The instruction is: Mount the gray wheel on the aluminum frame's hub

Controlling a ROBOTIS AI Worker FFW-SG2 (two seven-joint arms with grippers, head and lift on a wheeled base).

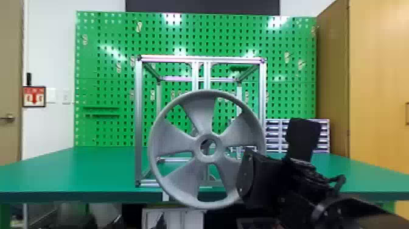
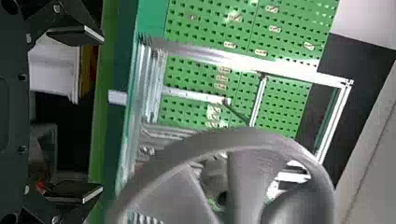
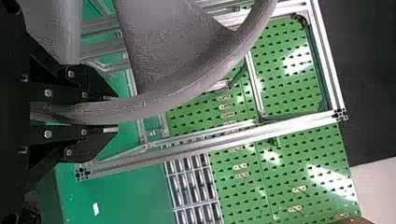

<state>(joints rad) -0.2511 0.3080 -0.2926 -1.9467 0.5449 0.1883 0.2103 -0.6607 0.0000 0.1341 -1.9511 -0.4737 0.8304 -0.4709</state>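
1. Behind your work stands a white wall (image 1: 48, 39), with a brown door (image 1: 10, 91) at its left end and a small framed sign with a red arrow (image 1: 34, 96) beside it.
2. Next along, you have a big green perforated pegboard (image 1: 103, 70) carrying small pale hooks, with a green-topped bench (image 1: 91, 170) in front of it.
3. Your left end effector shows in the left wrist view, released: its two flat black fingers are spread well apart with nothing gripped (image 2: 102, 114).
4. On the bench you see an open, box-shaped silver aluminum frame (image 1: 138, 121), with two uprights close together at the middle of its front.
5. Before that frame, your gray wheel (image 1: 173, 140) stands upright, its open five-spoke face and round center hole toward the head view. It covers the middle and lower part of the frame; you cannot tell from here whether it touches the hub.
6. At the wheel's lower right, your right end effector (image 1: 247, 173) is grasping the rim; in the right wrist view, the rim runs between its black fingers (image 3: 95, 88).
7. Past that arm sits a rack of small gray drawers (image 1: 274, 131), then a tall yellow-brown wooden cabinet (image 1: 380, 76) at the right.
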